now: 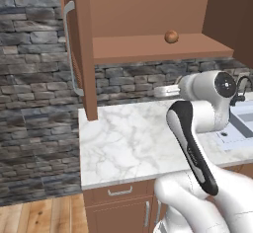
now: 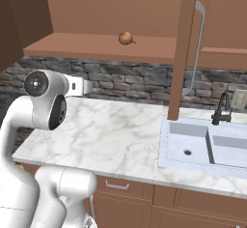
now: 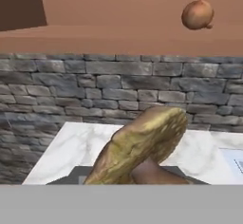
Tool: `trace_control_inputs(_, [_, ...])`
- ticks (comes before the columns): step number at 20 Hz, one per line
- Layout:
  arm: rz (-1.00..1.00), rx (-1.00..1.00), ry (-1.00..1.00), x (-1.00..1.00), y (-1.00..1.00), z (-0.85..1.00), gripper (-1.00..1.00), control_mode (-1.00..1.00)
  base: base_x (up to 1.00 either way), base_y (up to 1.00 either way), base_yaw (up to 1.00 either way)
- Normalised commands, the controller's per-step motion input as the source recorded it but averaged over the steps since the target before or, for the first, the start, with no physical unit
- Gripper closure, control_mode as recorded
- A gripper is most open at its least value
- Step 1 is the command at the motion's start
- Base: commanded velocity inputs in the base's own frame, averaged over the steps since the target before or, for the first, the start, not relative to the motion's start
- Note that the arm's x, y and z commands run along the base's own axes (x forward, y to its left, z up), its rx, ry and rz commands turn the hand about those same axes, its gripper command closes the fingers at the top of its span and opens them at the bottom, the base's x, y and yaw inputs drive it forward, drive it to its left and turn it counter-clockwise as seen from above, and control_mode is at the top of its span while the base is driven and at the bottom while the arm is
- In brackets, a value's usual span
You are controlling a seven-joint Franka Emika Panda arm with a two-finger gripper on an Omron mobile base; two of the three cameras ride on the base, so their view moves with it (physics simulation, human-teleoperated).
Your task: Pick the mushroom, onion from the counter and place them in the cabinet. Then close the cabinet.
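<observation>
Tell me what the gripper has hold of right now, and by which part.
The gripper is shut on the mushroom, which sits right in front of the hand camera. Which part of the mushroom is pinched cannot be told.

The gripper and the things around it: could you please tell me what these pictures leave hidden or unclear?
- Gripper fingertips: in the hand view the mushroom sits close in front and covers them.
- Gripper in the left base view: the arm's own joints stand in front of it.
- Cabinet top and upper space: cut off by the top edge of both base views.
- Onion skin detail: too small in the base views.
</observation>
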Motion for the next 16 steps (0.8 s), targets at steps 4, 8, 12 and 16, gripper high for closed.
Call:
trace_control_inputs(4, [0.00,-0.05,-0.10,0.07,-0.12,1.00,1.00,-1.00,0.00,0.00,0.00])
trace_control_inputs(8, [0.00,-0.04,-0.10,0.33,-0.06,1.00,1.00,-1.00,0.00,0.00,0.00])
trace_control_inputs(12, [0.01,-0.01,-0.04,0.76,0.00,0.69,1.00,-1.00,0.00,0.00,0.00])
trace_control_inputs(16, [0.02,0.00,0.02,1.00,0.00,0.03,1.00,-1.00,0.00,0.00,0.00])
